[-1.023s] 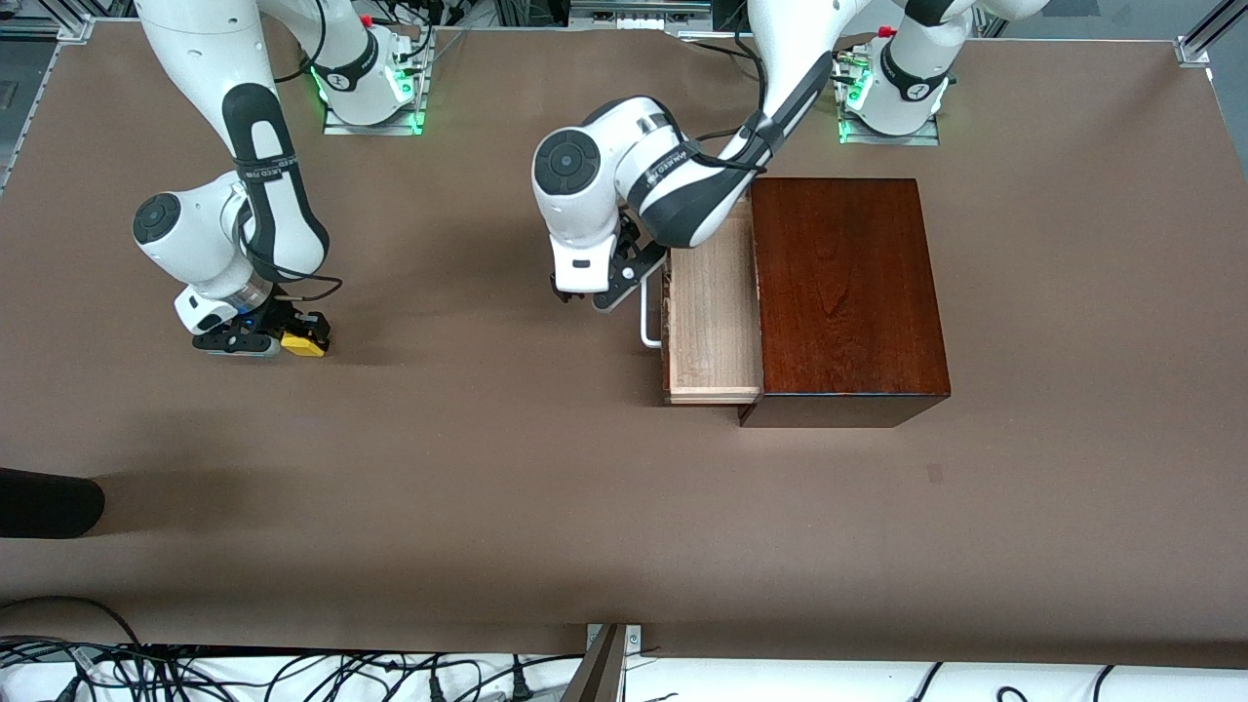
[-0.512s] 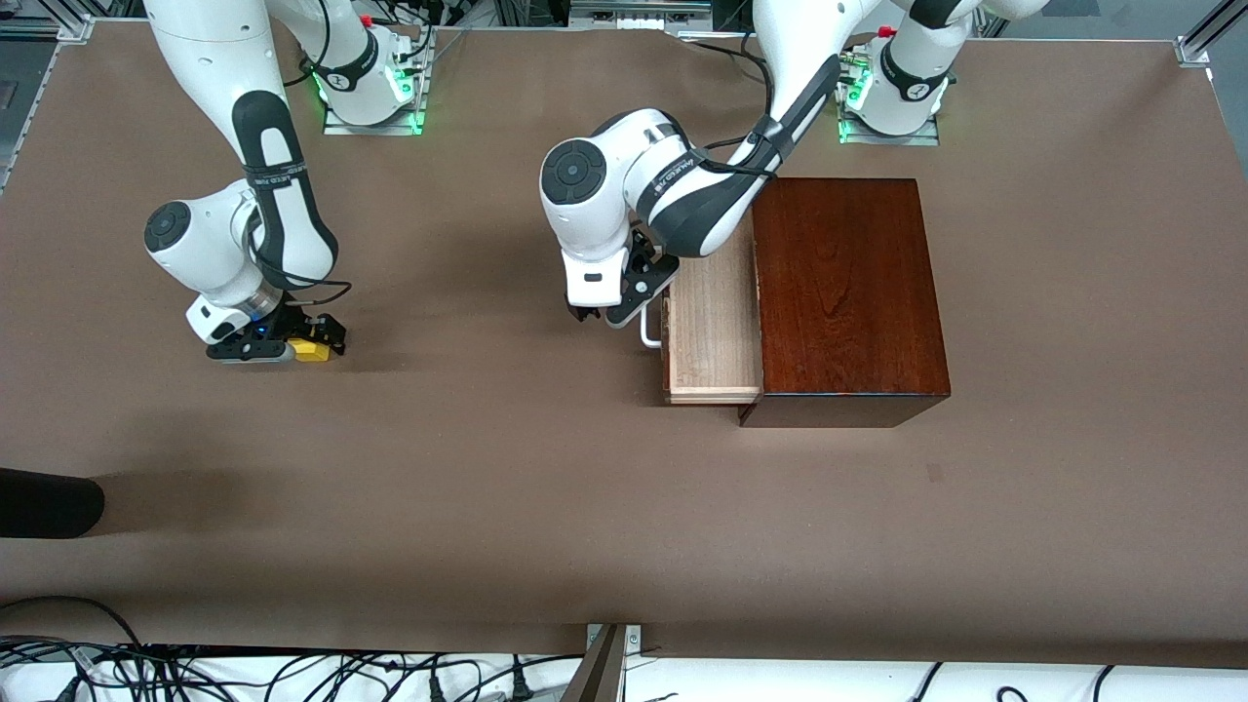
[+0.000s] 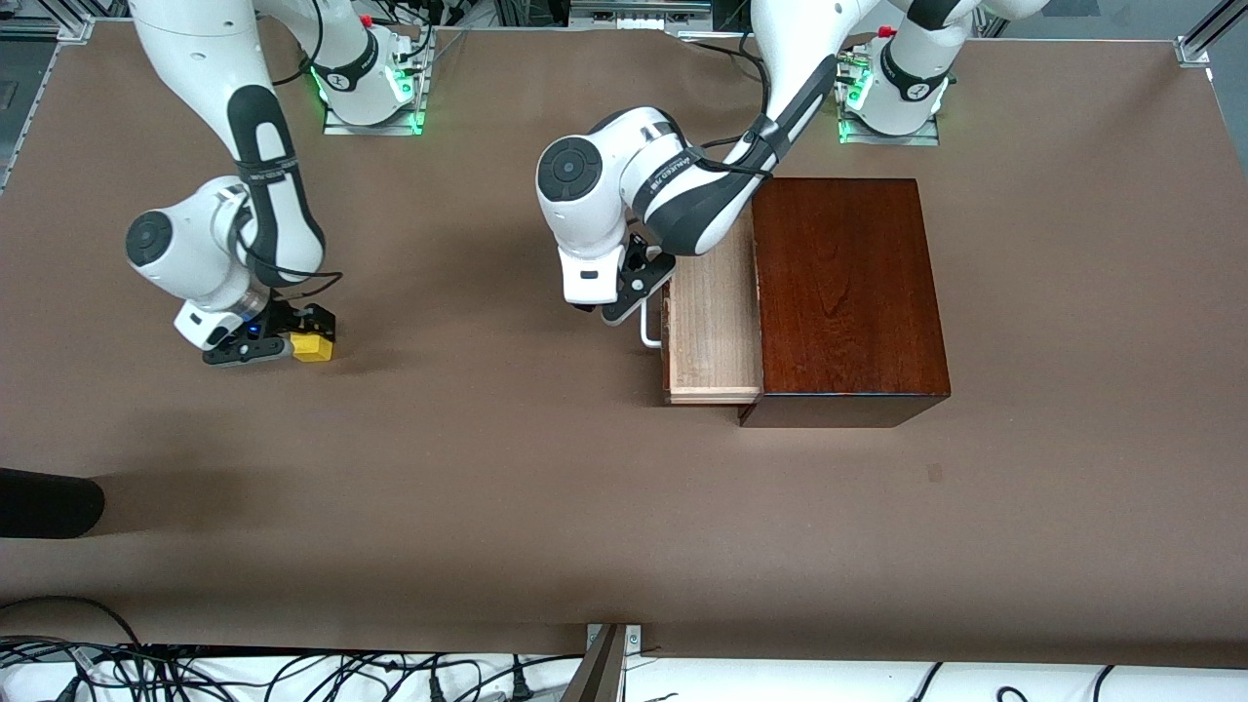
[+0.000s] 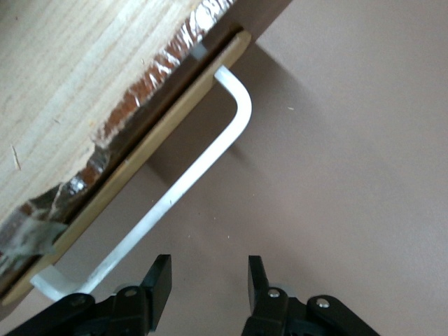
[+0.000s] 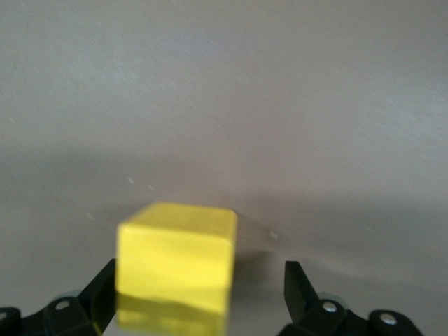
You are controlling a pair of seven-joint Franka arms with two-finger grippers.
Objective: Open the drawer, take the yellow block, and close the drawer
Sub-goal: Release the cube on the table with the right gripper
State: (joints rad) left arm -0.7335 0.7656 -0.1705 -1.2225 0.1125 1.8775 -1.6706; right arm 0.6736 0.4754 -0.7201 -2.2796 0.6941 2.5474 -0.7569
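Your right pincer (image 3: 292, 343) sits low at the left of the front frame, fingers spread wide; the yellow block (image 3: 312, 346) lies on the table (image 3: 546, 507) between them, against one finger (image 5: 98, 290) with a clear gap to the other, so you are holding nothing there and the block reads as set down. Open brown table lies all round it, no edge near. The drawer (image 3: 712, 331) stands pulled out of the dark box (image 3: 846, 292) at centre frame, its pale tray bare as far as it shows. Your left pincer (image 3: 616, 307) is just beside the white bar handle (image 3: 649, 327), fingers apart in the wrist view and pinching nothing, the bar (image 4: 189, 175) off to one side of the gap. Likely you are lined up to push the front shut; nothing blocks that travel. Mind the handle's bent corner and the arm overhanging the tray.
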